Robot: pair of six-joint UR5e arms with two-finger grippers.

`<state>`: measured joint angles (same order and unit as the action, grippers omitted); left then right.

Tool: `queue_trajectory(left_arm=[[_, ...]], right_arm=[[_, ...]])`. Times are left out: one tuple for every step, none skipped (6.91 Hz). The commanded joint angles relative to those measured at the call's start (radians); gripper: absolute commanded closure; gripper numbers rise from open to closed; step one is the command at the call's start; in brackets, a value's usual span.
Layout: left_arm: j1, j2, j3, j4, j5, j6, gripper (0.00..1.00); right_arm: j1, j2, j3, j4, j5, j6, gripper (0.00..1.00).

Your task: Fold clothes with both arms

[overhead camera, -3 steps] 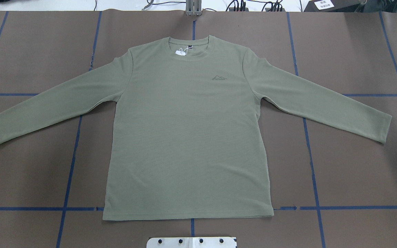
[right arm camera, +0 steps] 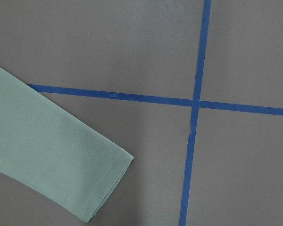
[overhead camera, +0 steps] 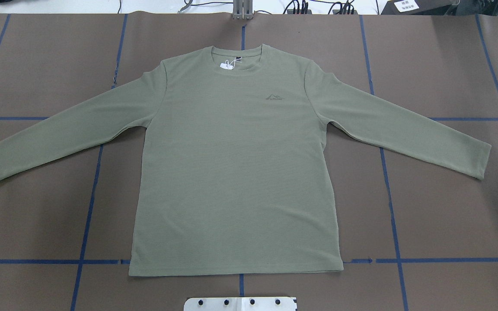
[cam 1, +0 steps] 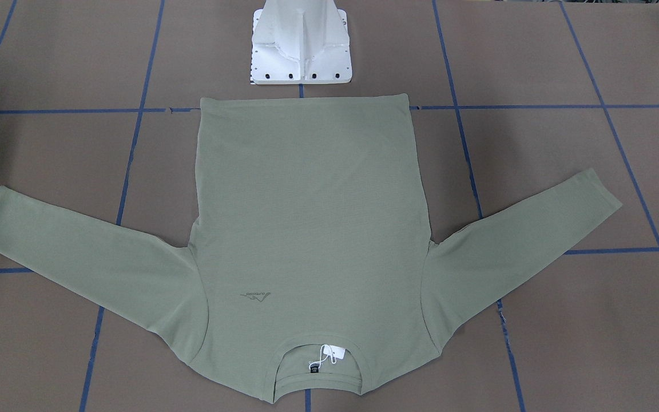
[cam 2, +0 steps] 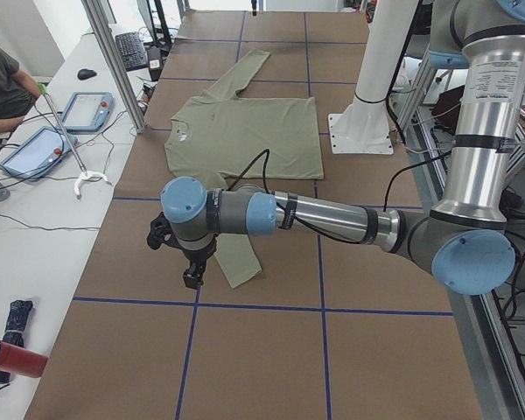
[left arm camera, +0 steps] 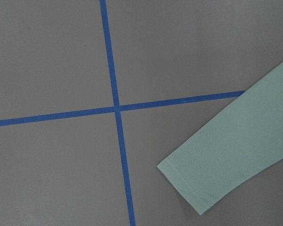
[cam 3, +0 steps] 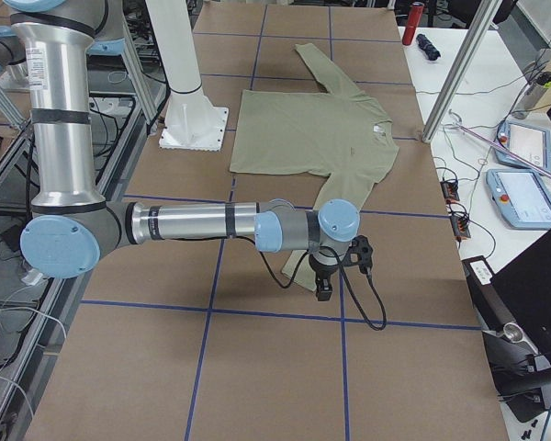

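Observation:
The sage-green long-sleeved shirt (overhead camera: 236, 172) lies flat and face up on the brown table, sleeves spread out and collar on the far side from me. It also shows in the front-facing view (cam 1: 306, 229). My left gripper (cam 2: 191, 276) hangs high, out beyond the left sleeve's cuff (left arm camera: 217, 174). My right gripper (cam 3: 323, 290) hangs well above the table, out beyond the right sleeve's cuff (right arm camera: 61, 165). Neither gripper's fingers show in the wrist views. I cannot tell whether either gripper is open or shut.
Blue tape lines (overhead camera: 89, 207) form a grid on the brown table cover. The white pedestal base (cam 1: 301, 46) stands just behind the shirt's hem. A side bench with tablets (cam 2: 87, 109) and a metal pole (cam 2: 114, 61) runs along the far table edge.

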<state>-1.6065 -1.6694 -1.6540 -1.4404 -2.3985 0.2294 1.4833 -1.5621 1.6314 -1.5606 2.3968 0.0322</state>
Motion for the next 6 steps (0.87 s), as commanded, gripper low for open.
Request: queue_trajectory(left_arm=[[0.007,0.016,-0.046,-0.011,0.053,0.008,0.00],[0.007,0.019,-0.047,-0.014,0.052,0.010,0.00],[0.007,0.033,-0.053,-0.014,0.041,0.010,0.00],[0.011,0.055,-0.066,-0.017,-0.064,0.002,0.00],[0.011,0.059,-0.069,-0.020,-0.141,0.004,0.00],[0.011,0.059,-0.069,-0.020,-0.152,0.005,0.00]], right_arm=[[0.000,-0.022,0.001,0.004,-0.001,0.006,0.00],[-0.001,-0.026,0.004,0.045,0.005,0.005,0.00],[-0.036,-0.054,0.010,0.121,0.043,0.006,0.00],[-0.087,-0.082,0.002,0.217,0.101,0.024,0.00],[-0.119,-0.082,-0.013,0.246,0.093,0.094,0.00],[-0.171,-0.079,-0.018,0.246,0.063,0.154,0.00]])
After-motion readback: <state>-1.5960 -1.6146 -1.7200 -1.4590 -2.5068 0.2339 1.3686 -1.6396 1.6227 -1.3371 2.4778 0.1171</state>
